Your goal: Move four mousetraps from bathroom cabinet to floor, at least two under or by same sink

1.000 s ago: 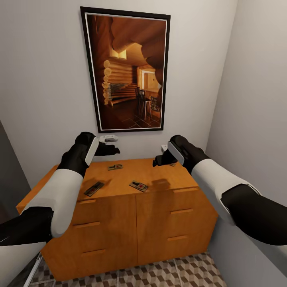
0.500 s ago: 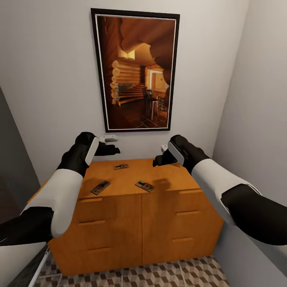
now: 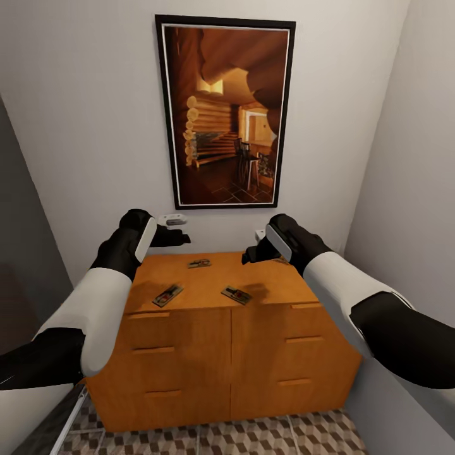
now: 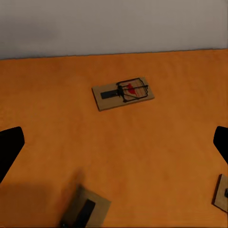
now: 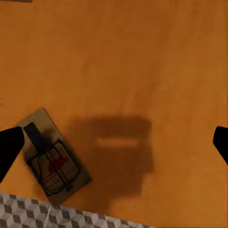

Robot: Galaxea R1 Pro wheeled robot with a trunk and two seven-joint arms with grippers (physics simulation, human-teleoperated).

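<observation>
We have swung slightly left over the last second, so the cabinet [image 3: 221, 328] now sits more centred before us. Four mousetraps [image 3: 236, 294] lie on its top (none lifted yet). Left gripper [image 3: 179, 237] and right gripper [image 3: 251, 255] hover above, jaws apart and empty.

Both arms reach forward from the lower corners of the head view, bent at the elbow, with white forearms and black wrists. The left gripper [image 3: 180, 238] and the right gripper [image 3: 251, 254] are held at about the same height, well apart, pointing inward and forward. In each wrist view the dark fingertips [image 4: 9, 147] [image 5: 10, 145] sit far apart, jaws spread and empty.
</observation>
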